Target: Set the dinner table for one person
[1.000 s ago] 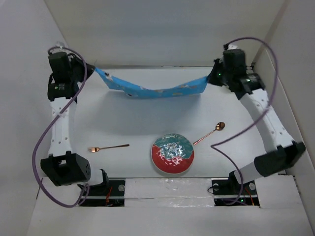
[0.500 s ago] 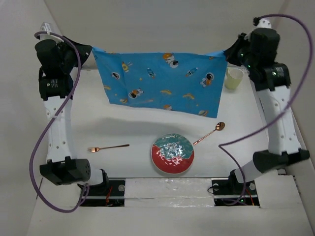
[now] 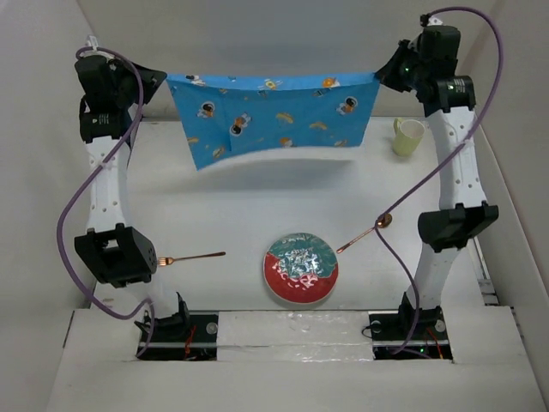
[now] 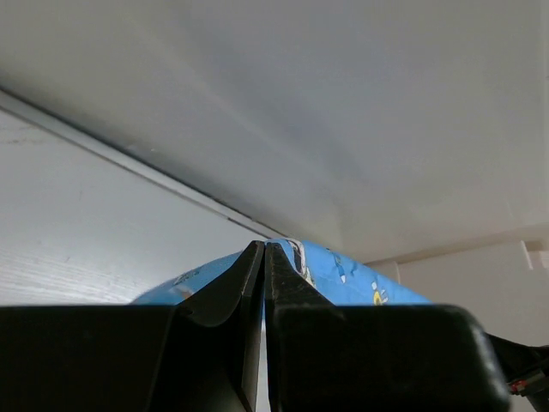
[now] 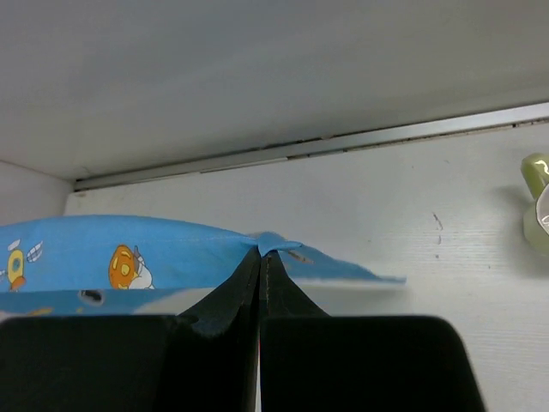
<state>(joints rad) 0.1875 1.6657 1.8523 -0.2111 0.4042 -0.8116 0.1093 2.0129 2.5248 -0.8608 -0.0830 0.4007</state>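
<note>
Placemat first: the blue cloth placemat printed with astronauts and planets (image 3: 270, 116) hangs like a banner over the far side of the large matte-white dinner table (image 3: 232, 206). Its long axis runs left to right, and its top edge is stretched between your two tools. Your left gripper (image 3: 153, 81) has its fingers pressed together on the upper left corner. Your right gripper (image 3: 383, 75) is pinched closed on the upper right corner. In both wrist views, blue fabric comes out from between jaws that show no gap. The lower edge looks to hang free above the tabletop, with its shadow on the white beneath.

The coming move turns on this: the rest of the setting lies on the near side of the cloth, toward the arm bases. The round red-and-teal plate (image 3: 300, 268) sits near the middle, the copper fork (image 3: 190, 257) well to its left and the copper spoon (image 3: 364, 233) just beside it on the right. A pale green cup (image 3: 408, 136) stands just beyond the mat's right edge. Bare table lies below the mat and between it and the plate.

Neither arm is nearer, since each holds one corner. I judge you must lower both together with the top edge level, or the mat lands skewed or catches the cup.
</note>
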